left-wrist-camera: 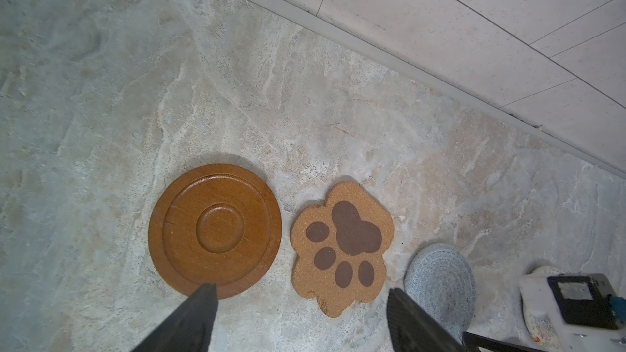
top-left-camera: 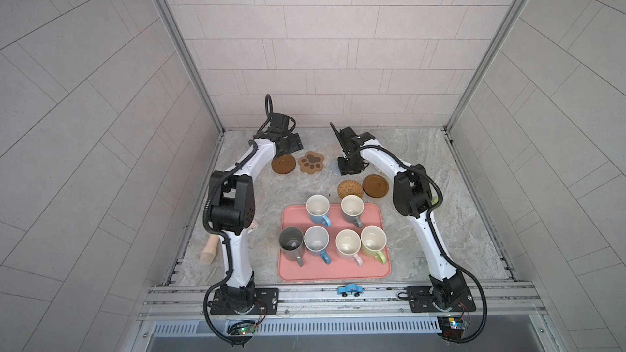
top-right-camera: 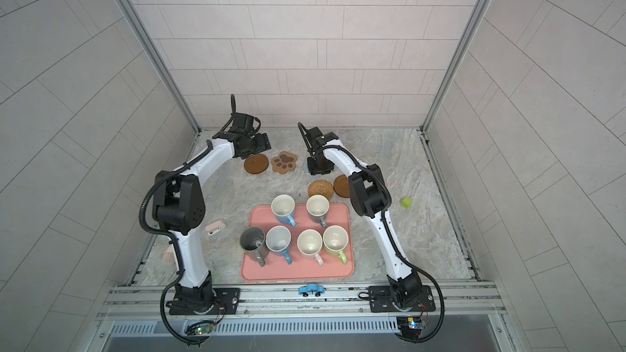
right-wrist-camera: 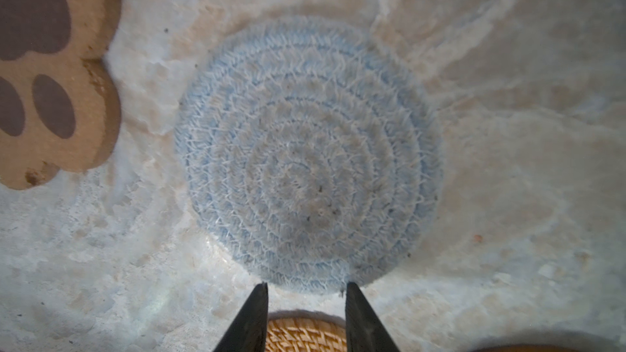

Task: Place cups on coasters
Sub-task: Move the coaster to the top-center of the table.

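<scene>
While left gripper and right gripper hover parted and empty near bare coasters, grasping a mug seems next.

Both arms reaching forward from near-edge bases, elbows raised and bent.

Left arm stretching toward far left corner, wrist tipping left gripper downward. Its fingers standing wide apart, gripping nothing.

Right arm angling inward toward centre, wrist pitching steeply, right gripper pointing down (nearly vertical in both top views). Its fingers sitting narrowly parted, nothing between them.

Two grippers hanging well apart, neither touching other arm.
</scene>
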`<state>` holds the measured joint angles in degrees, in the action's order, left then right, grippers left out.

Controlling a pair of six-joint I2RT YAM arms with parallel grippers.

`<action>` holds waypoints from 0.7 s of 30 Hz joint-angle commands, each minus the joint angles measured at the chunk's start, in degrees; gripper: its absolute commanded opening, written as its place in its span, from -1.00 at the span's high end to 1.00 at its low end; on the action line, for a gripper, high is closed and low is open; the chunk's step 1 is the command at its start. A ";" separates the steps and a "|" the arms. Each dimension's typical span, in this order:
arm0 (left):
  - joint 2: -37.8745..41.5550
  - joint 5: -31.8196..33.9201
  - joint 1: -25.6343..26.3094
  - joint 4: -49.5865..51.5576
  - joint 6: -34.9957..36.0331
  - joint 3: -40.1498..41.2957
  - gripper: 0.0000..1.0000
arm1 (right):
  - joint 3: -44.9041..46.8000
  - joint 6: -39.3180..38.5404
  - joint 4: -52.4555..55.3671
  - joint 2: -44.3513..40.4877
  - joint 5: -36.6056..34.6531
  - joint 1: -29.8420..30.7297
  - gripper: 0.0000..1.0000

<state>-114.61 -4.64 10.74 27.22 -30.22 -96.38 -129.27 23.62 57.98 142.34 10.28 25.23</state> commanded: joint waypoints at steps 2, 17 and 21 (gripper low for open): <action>2.73 0.74 -0.21 0.11 -0.55 0.67 -0.71 | 0.60 1.12 1.62 -2.25 -1.79 0.34 0.19; 2.97 0.78 -0.21 0.04 -0.63 0.92 -0.71 | -2.16 1.87 0.39 1.36 0.08 0.33 0.19; 2.95 0.83 -0.20 0.02 -0.63 0.94 -0.71 | -2.81 1.97 0.22 1.81 0.26 0.35 0.19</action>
<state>-114.61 -4.64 10.74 27.22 -30.22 -96.09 -130.58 24.91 57.58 143.04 10.37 25.23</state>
